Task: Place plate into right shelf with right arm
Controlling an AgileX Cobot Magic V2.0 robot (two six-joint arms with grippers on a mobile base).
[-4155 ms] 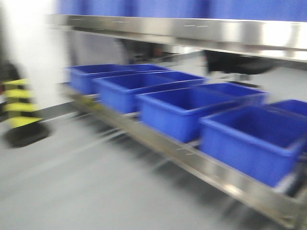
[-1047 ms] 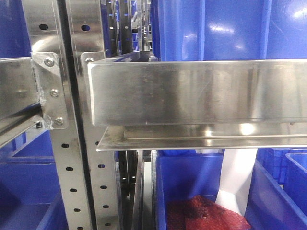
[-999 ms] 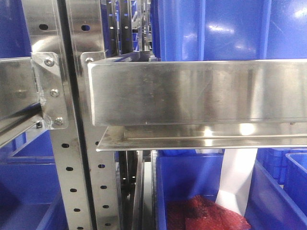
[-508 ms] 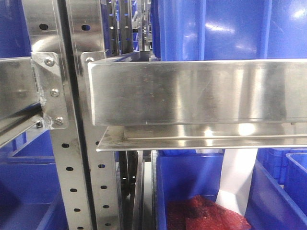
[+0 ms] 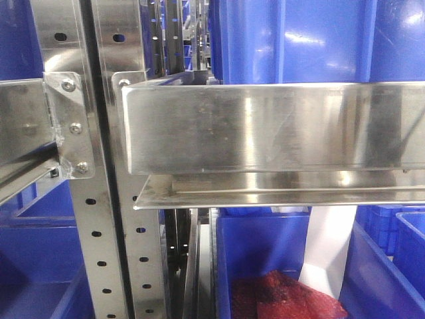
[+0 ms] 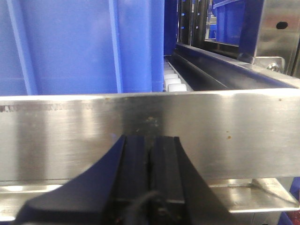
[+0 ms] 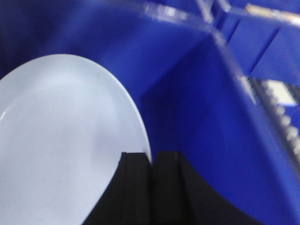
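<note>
The plate [image 7: 61, 150], white and pale blue, fills the left of the right wrist view. My right gripper [image 7: 151, 161] is shut on its right rim, holding it in front of blue bin walls [image 7: 201, 112]. The right shelf shows as a broad steel lip [image 5: 265, 126] across the front view, where neither the plate nor any gripper appears. My left gripper [image 6: 150, 143] is shut with nothing in it, close in front of that steel lip [image 6: 220, 131].
Perforated steel uprights [image 5: 99, 219] stand left of the lip. A large blue bin [image 5: 312, 40] sits on the shelf above it. Below, another blue bin [image 5: 246, 252] holds red mesh [image 5: 285, 299] and a white strip [image 5: 325, 252]. White rollers [image 6: 173, 84] run beside the bin.
About four seconds ago the front view looked at a low row of bins from a distance; it is now close to the shelf. In the last second only reflections on the lip shifted.
</note>
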